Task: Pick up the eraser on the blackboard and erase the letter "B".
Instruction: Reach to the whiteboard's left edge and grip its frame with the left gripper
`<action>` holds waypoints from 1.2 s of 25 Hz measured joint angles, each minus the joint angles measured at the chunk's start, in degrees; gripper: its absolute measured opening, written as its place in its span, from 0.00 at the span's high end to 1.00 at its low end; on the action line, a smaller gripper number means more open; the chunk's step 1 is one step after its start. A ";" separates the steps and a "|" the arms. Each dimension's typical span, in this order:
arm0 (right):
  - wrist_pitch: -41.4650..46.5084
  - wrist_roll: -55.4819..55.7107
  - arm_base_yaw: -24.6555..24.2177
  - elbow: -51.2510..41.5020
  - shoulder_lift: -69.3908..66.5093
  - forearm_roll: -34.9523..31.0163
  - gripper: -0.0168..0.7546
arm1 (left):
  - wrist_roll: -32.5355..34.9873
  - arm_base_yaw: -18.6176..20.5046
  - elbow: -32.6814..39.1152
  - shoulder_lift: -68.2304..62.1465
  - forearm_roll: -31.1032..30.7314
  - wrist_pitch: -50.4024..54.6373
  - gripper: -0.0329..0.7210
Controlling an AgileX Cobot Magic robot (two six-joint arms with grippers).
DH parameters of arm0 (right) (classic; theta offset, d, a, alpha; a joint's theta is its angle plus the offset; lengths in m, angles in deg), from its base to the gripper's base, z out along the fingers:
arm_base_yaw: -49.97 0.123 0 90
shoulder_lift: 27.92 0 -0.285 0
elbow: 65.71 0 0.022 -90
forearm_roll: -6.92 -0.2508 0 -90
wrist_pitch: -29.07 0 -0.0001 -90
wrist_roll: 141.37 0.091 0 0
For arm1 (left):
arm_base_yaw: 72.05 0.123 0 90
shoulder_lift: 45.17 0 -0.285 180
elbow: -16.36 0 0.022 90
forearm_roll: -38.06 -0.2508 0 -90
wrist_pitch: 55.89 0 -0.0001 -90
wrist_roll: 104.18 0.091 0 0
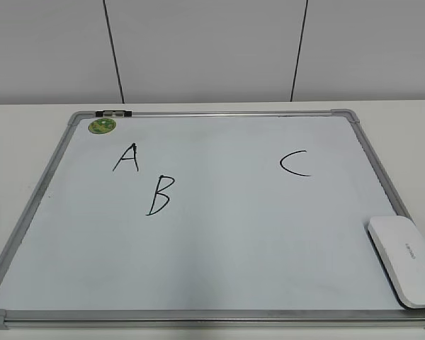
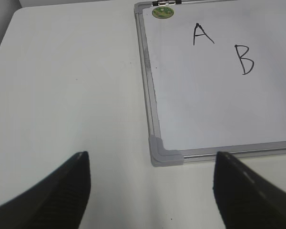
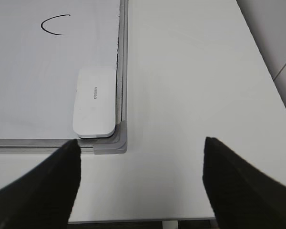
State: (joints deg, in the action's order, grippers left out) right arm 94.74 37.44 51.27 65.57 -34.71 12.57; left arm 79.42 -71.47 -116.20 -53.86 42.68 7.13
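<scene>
white rounded eraser, small grey lettering.

Office or lab: plain white table, grey panelled wall, whiteboard.

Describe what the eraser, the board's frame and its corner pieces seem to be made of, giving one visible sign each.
The eraser: probably smooth white plastic, given its rounded moulded edges and printed lettering. The whiteboard's frame: likely metal, a thin grey rail with a dull sheen. The corner piece: seemingly matte grey plastic, a thick rounded cap without shine.
</scene>
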 joint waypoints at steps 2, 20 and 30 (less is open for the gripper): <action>0.00 0.00 0.00 0.00 0.00 0.00 0.21 | 0.00 0.00 0.00 0.00 0.00 0.00 0.16; 0.00 0.00 0.00 0.00 0.00 0.00 0.21 | 0.00 0.00 -0.62 -0.75 0.70 0.00 0.18; 0.00 0.00 0.00 0.00 0.00 0.00 0.21 | 0.00 0.00 -6.93 -19.40 3.14 -5.94 0.18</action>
State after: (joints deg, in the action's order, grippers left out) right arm 94.74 37.44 51.27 65.57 -34.71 12.57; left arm 79.42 -71.47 -123.13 -73.26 45.82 1.18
